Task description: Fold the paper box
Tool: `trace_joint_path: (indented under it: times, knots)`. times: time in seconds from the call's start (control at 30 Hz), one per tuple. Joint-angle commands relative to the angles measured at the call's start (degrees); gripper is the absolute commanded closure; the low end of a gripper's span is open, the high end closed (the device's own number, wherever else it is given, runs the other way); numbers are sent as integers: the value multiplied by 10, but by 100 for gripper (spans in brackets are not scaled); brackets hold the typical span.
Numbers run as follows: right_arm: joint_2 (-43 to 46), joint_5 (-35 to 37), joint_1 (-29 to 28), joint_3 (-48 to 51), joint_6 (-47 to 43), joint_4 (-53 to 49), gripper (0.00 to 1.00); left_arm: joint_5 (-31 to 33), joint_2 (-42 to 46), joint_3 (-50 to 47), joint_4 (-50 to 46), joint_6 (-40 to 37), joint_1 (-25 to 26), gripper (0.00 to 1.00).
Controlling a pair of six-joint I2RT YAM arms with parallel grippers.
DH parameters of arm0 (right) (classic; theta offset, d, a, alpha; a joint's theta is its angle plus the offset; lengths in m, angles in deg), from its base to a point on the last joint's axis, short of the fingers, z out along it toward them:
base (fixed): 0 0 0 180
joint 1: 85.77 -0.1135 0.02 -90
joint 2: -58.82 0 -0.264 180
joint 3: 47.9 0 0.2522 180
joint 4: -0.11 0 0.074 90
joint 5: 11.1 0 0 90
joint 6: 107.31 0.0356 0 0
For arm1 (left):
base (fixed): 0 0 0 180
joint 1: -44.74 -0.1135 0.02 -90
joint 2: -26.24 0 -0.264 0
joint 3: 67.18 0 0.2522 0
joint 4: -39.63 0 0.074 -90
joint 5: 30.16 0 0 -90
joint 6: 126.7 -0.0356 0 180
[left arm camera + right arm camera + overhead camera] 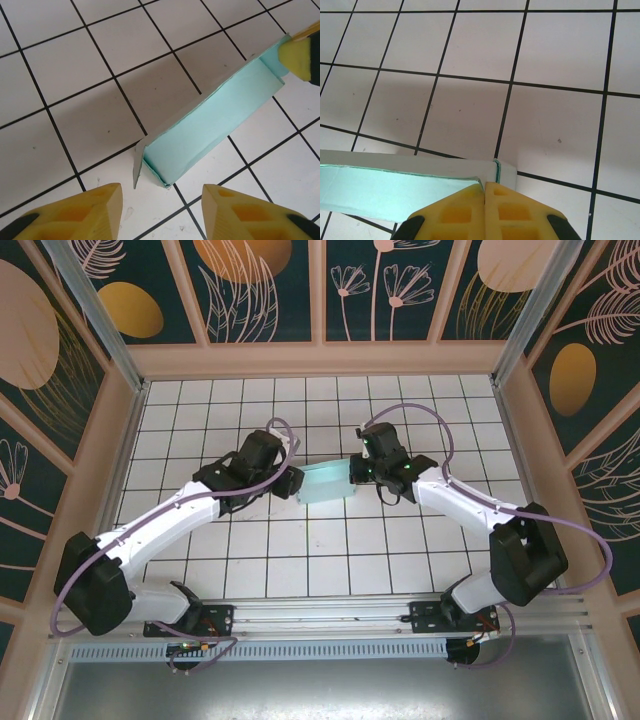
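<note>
left pincer [161,189] of mine stands apart, fingers just short of the 9 o'clock end of the paper box [212,122]; my right pincer [485,186] is clamped on its 3 o'clock wall. the box sits at the middle of the table [300,560].

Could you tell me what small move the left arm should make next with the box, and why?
Probably ease the left gripper forward so its open fingers straddle the facing end of the paper box, then close. The right gripper is shut on the far end wall, steadying it, while a loose flap stands out at the near corner, untouched.
</note>
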Motion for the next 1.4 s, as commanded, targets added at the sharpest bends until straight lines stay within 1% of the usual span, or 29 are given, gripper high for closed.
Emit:
trace_joint_path:
  times: [0.0, 0.23, 0.37, 0.53, 0.57, 0.6, 0.63, 0.67, 0.77, 0.93, 1.0, 1.1, 1.3, 1.37]
  knots:
    - [-5, 7, -4, -5, 17, -19, 100, 7, -14, 7, 6, 30, -8, 57]
    - [2, 9, -5, 4, 18, -19, 100, 32, -54, 37, -8, 26, -12, 59]
    - [4, 10, -5, 3, 17, -22, 100, 23, -70, 45, -5, 19, -14, 67]
    - [2, 13, -4, 2, 17, -23, 100, 27, -84, 46, -18, 12, -15, 68]
    - [2, 14, -4, 1, 17, -23, 100, 31, -85, 45, -19, 11, -15, 70]
    - [1, 13, -4, 0, 16, -23, 100, 34, -85, 45, -20, 11, -15, 76]
    - [-1, 13, -4, -2, 16, -24, 100, 35, -86, 45, -20, 9, -16, 79]
    - [-2, 12, -4, -3, 15, -23, 100, 36, -87, 45, -21, 9, -15, 80]
    - [-5, 12, -4, -5, 14, -24, 100, 39, -93, 46, -26, 7, -16, 80]
    - [-6, 10, -3, -6, 13, -23, 100, 40, -100, 45, -26, 7, -16, 75]
    - [-7, 9, -3, -7, 13, -24, 100, 40, -102, 47, -26, 7, -16, 75]
    - [-8, 9, -4, -8, 13, -23, 100, 34, -103, 50, -25, 8, -16, 83]
    - [-6, 6, -4, -7, 13, -21, 100, 29, -108, 55, -24, 15, -16, 93]
    - [-7, 3, -4, -5, 11, -20, 100, 33, -110, 60, -24, 31, -16, 97]
